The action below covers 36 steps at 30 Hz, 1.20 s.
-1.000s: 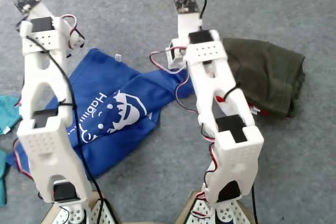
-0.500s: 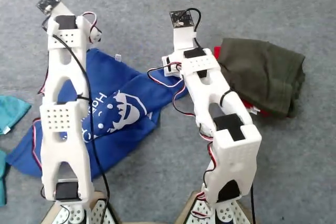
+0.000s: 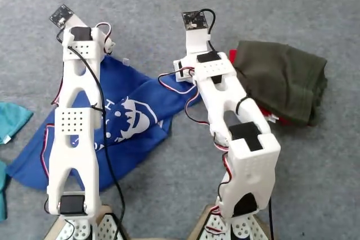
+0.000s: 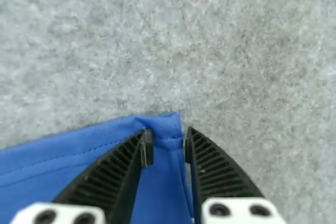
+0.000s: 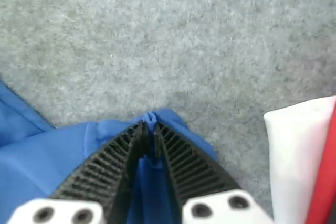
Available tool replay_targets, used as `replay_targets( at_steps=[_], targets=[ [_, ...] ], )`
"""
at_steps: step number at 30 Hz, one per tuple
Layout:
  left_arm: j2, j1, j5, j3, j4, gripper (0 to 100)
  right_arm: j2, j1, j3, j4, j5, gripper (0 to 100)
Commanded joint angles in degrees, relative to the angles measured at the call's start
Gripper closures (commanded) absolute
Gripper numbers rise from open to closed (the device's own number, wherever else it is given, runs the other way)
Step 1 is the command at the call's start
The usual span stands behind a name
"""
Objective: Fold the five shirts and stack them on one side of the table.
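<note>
Blue shirt [image 3: 147, 96] — right end effector [image 5: 149, 125] pinches; left end effector [image 4: 165, 144] ajar astride corner.

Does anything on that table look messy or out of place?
The blue shirt lies rumpled and slantwise on the table, unfolded, unlike the dark green shirt folded neatly to one side. Nothing looks spilled or damaged.

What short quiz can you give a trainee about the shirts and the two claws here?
1. True or false: the right claw is shut on the blue shirt.
2. What colour is the folded shirt? A) red B) dark green C) teal
3. Fill in: the left claw straddles a ___ of the blue shirt.
Key: 1 true; 2 B; 3 corner.
</note>
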Motion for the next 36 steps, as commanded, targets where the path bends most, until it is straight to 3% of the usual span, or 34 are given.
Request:
replay_targets(
  at_steps=[1,16,21,28,36],
  targets=[
    [0.4,-0.3,0.4,-4.2,-0.4,88,-0.2,0.0,0.0,-1.1,0.4,98.5],
    [3.3,-0.4,0.3,-4.3,0.1,88,-0.2,0.0,0.1,-0.9,0.4,98.5],
    [3.3,-0.4,-0.6,-4.3,0.9,97,-0.2,0.0,0.1,-0.8,0.4,98.5],
    [2.2,-2.1,-1.1,-6.4,1.2,97,-0.6,-0.1,0.0,-0.7,0.6,98.5],
    [-5.4,-5.0,-3.3,-17.0,12.9,97,-8.8,-0.1,-6.5,6.9,0.5,98.5]
  ],
)
